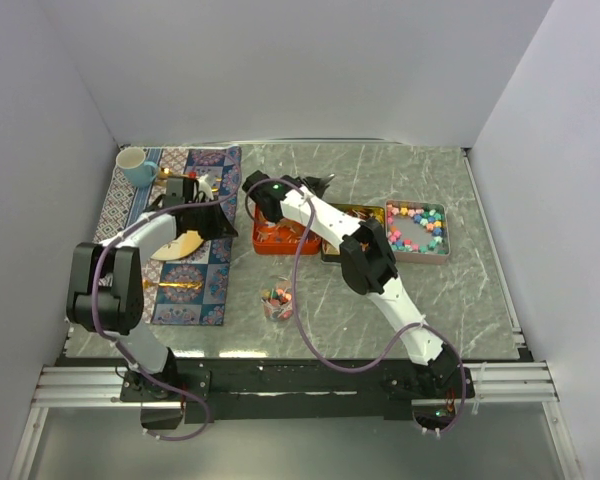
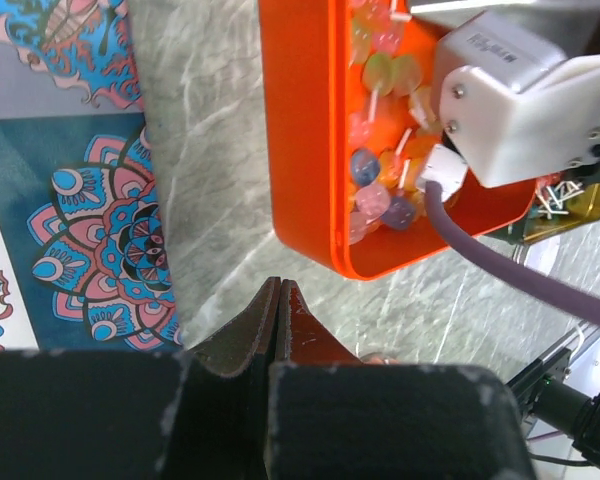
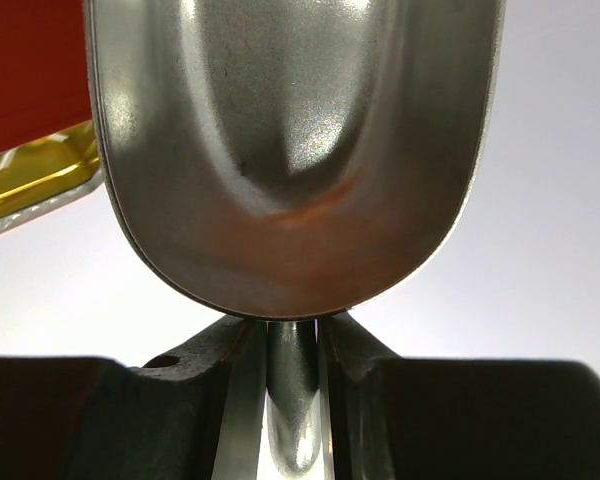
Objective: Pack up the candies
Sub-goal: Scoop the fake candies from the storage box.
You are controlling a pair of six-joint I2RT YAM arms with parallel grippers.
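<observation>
Bright candies (image 1: 416,226) lie in a shallow tray (image 1: 445,256) at the right. Wrapped stick candies (image 2: 380,190) lie in an orange tray (image 1: 261,243), which also shows in the left wrist view (image 2: 300,150). A small clear cup (image 1: 277,303) near the front holds a few candies. My right gripper (image 1: 312,186) is behind the orange tray, shut on the handle of a metal scoop (image 3: 295,150) whose bowl looks empty. My left gripper (image 1: 208,188) is shut and empty over the marble just left of the orange tray, fingertips (image 2: 270,305) pressed together.
A patterned placemat (image 1: 212,280) lies at the left with a teal mug (image 1: 135,166), a pale plate (image 1: 178,246) and gold cutlery (image 1: 176,285). A gold tray (image 1: 365,210) sits between the orange and candy trays. The right arm (image 2: 520,100) hangs over the orange tray.
</observation>
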